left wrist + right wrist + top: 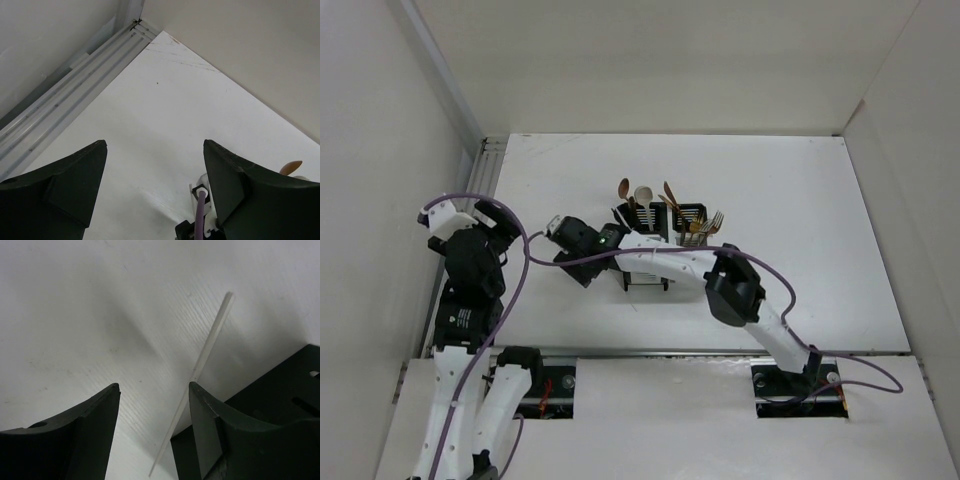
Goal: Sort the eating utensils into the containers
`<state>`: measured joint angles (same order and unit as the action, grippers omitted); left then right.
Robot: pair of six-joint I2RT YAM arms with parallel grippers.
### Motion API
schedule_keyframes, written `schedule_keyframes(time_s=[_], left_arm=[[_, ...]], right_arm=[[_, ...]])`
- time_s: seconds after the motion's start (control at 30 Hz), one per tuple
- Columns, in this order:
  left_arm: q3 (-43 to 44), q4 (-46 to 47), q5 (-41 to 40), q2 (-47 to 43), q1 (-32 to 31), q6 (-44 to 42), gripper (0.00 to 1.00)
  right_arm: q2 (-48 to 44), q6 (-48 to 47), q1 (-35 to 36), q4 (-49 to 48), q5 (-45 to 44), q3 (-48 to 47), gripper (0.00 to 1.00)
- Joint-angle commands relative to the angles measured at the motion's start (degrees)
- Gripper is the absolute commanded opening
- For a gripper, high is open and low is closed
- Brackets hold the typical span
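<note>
right end effector | jaws spread | pale chopstick between them

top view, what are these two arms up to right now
They're sorting cutlery into a caddy in the middle of the table. Several spoons and forks already stand in it. The right gripper is down beside the caddy's black wall, its jaws apart around a pale chopstick that isn't clamped. The left gripper hangs open and empty over the table's far-left corner.
</note>
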<state>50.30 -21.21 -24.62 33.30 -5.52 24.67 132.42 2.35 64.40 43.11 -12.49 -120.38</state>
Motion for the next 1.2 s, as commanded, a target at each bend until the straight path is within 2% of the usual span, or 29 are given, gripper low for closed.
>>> schedule_keyframes(time_s=[0.0, 0.07, 0.2, 0.57, 0.7, 0.8, 0.83, 0.87, 1.17], left_arm=[[-0.8, 2.0, -0.3, 0.7, 0.2, -1.0, 0.76], [-0.8, 2.0, 0.2, 0.7, 0.2, -1.0, 0.76], [-1.3, 2.0, 1.3, 0.7, 0.2, -1.0, 0.76], [-1.9, 2.0, 1.3, 0.7, 0.2, -1.0, 0.76], [-1.9, 2.5, 1.3, 1.2, 0.2, -1.0, 0.76], [-1.9, 2.5, 1.3, 1.2, 0.2, -1.0, 0.76], [-1.9, 2.5, 1.3, 1.2, 0.2, -1.0, 0.76], [-1.9, 2.5, 1.3, 1.2, 0.2, -1.0, 0.76], [-1.9, 3.1, 1.9, 1.8, 0.2, -1.0, 0.76]], right_arm=[[1.3, 7.2, -1.7, 3.6, -0.4, -3.2, 0.63], [2.9, 10.1, -2.3, 4.3, 0.4, -3.2, 0.67], [4.2, 10.1, -3.0, 4.3, -1.0, -3.2, 0.69], [8.4, 11.7, -4.0, 4.3, 3.3, -4.4, 0.66], [9.1, 11.7, -4.0, 2.8, 8.2, -3.9, 0.58], [9.1, 11.7, -4.0, -0.2, 14.4, -0.2, 0.39], [8.2, 11.7, -4.0, -1.9, 15.6, 0.6, 0.30], [7.2, 11.7, -4.0, -2.4, 16.5, 1.4, 0.27], [0.3, 10.0, -0.8, -2.4, 12.7, 12.3, 0.27]])
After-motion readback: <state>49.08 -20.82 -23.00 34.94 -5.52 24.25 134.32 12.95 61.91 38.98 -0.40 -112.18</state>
